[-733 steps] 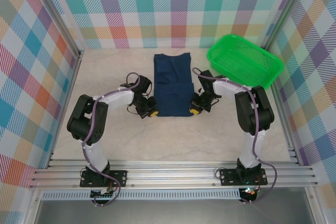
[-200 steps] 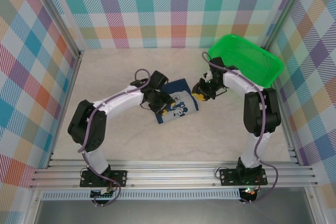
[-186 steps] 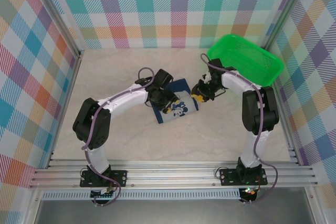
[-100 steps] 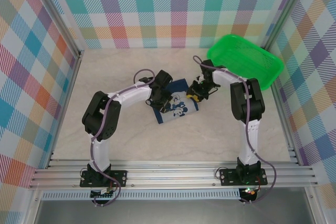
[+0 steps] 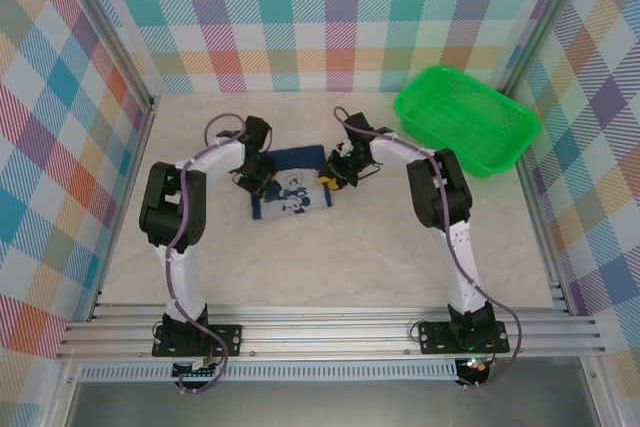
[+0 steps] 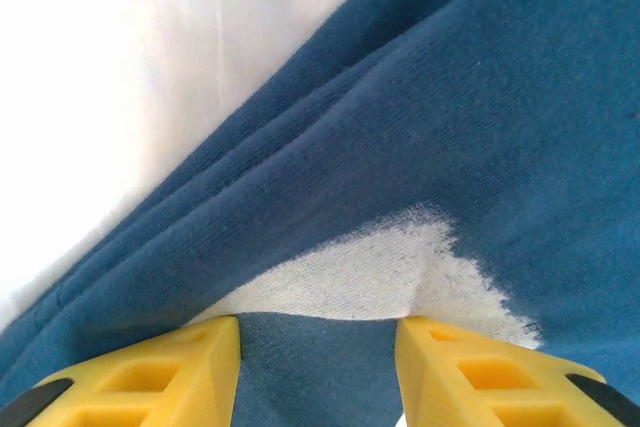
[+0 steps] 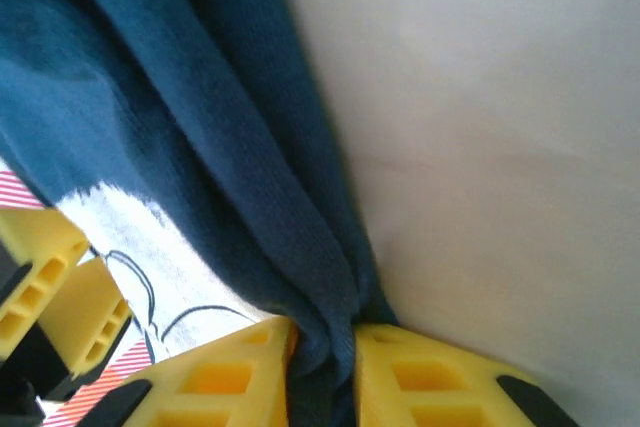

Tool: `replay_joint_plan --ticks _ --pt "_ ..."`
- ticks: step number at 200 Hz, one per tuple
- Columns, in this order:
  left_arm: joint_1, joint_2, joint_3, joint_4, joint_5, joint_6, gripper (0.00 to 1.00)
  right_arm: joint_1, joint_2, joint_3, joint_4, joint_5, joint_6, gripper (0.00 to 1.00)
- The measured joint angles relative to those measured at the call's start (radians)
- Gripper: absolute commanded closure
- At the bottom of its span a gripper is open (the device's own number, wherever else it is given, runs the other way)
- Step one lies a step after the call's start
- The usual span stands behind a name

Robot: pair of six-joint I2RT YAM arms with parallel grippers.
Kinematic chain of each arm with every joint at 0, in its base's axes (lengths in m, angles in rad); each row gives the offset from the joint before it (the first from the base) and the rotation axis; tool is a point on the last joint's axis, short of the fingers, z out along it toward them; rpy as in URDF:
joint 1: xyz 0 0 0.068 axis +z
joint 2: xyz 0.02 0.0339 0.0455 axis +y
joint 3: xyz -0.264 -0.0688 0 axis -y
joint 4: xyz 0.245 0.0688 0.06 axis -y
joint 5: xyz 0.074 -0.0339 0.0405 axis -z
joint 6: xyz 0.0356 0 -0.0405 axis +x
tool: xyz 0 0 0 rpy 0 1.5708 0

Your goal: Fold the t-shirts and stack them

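Since a second ago the folded shirt (image 5: 290, 187) has slid toward 9 o'clock across the table (image 5: 350, 267), and both arms have swung over with it. It now lies just to the 9 o'clock side of the table's middle, print up, well apart from the basket (image 5: 465, 122) at 2 o'clock.

The left gripper (image 5: 262, 177) sits on the shirt's 9 o'clock edge. Its jaws stand about half apart, and a thick wad of navy cloth fills the gap, so it seems to have hold of it. The right gripper (image 5: 330, 172) is at the 3 o'clock edge, its jaws nearly together and pinching a narrow ridge of the folded edge.

The step looks like dragging the fold into place. To do it well, both arms should travel evenly and low, so the layers stay squared and neither pinch pulls the fold open.
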Motion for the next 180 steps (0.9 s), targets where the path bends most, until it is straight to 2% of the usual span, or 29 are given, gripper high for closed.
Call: replay_joint_plan --ticks 28,49,65,84,93,115,133,155,180 --pt "0.137 0.046 0.083 -0.053 -0.034 0.124 0.54 0.055 0.163 0.259 0.032 -0.073 0.094 0.65" --pt "0.205 0.073 0.172 -0.101 -0.085 0.225 0.52 0.078 0.245 0.408 0.026 -0.103 0.134 0.59" --pt "0.230 0.070 0.239 -0.126 -0.125 0.283 0.50 0.083 0.249 0.428 0.008 -0.106 0.145 0.57" --pt "0.217 0.022 0.257 -0.128 -0.138 0.302 0.49 0.083 0.208 0.387 -0.014 -0.094 0.142 0.55" --pt "0.197 -0.017 0.237 -0.125 -0.131 0.286 0.43 0.073 0.154 0.320 -0.021 -0.077 0.135 0.54" --pt "0.103 -0.182 0.058 -0.047 -0.081 0.145 0.25 0.026 -0.031 0.106 -0.029 -0.039 0.105 0.52" --pt "-0.023 -0.312 -0.136 0.053 -0.051 -0.049 0.24 -0.034 -0.208 -0.063 -0.019 -0.016 0.074 0.52" --pt "-0.175 -0.367 -0.304 0.182 -0.068 -0.310 0.26 -0.118 -0.399 -0.233 0.011 -0.006 0.036 0.51" --pt "-0.238 -0.356 -0.387 0.268 -0.120 -0.541 0.27 -0.204 -0.536 -0.370 0.021 -0.006 -0.003 0.51"
